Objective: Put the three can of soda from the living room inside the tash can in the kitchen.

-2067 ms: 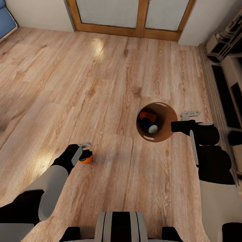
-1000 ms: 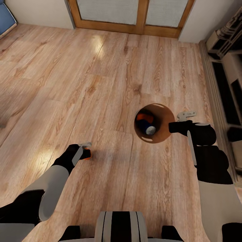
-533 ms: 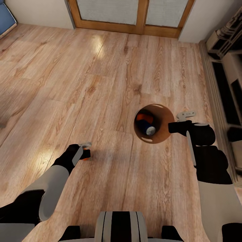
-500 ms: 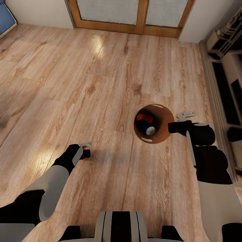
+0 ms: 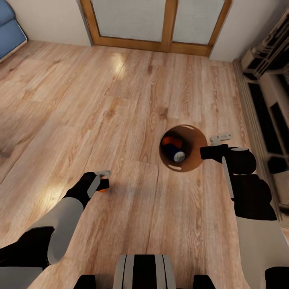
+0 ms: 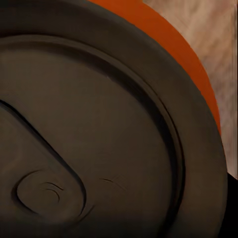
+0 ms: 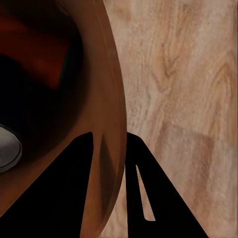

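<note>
Sofa shows blue in the far left corner, so the robot is in the living room, not the kitchen. Nearer, on the left, the left gripper holds an orange can, its jaws closed on it above the wood floor. The left wrist view looks right down at the can's dark top, with an orange edge beside it.

To the right is the round brown trash can. An orange can and a blue can already lie inside it. The right gripper pinches the bin's rim, one finger inside the wall and one finger outside.

The best way now seems to be to keep both grips tight and the bin level, so nothing tips out. The last can should probably come over the middle of the opening before it is let go.
</note>
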Robot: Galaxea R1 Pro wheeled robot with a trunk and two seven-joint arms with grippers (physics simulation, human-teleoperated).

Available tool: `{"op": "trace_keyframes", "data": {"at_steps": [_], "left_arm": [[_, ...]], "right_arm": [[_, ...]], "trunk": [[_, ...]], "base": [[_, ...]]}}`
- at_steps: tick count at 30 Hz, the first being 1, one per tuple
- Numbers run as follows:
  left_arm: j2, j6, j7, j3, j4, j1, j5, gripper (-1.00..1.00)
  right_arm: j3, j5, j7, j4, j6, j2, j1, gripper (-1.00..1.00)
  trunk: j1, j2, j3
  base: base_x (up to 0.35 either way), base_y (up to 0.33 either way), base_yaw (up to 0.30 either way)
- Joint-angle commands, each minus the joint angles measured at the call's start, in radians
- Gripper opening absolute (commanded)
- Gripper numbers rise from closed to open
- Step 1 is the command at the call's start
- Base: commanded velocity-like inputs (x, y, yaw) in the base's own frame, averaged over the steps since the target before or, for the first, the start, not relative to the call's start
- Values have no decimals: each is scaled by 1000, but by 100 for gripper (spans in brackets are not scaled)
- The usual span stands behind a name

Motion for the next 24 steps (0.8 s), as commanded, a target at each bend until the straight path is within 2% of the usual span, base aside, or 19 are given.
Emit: {"op": "trace_keyframes", "data": {"at_steps": [1, 9, 14, 17, 24], "left_arm": [[0, 0, -1, 0, 0, 0, 0, -100], [0, -4, -6, 0, -4, 1, 1, -100], [0, -9, -18, 0, -11, 1, 3, -100], [1, -10, -21, 0, -13, 1, 4, -100], [3, -9, -32, 0, -62, 1, 4, -100]], "right_arm": [[0, -12, 2, 0, 1, 0, 0, -100], [3, -14, 2, 0, 1, 0, 0, -100], [19, -15, 2, 0, 1, 2, 2, -100], [21, -14, 2, 0, 1, 11, 3, -100], [23, -15, 3, 0, 1, 21, 7, -100]], "trunk": [[0, 0, 4], [-4, 2, 35], [-23, 37, 51], [-35, 58, 60], [-61, 107, 82]], "base": [[0, 0, 0], [0, 0, 0], [0, 0, 0], [0, 0, 0], [0, 0, 0]]}}
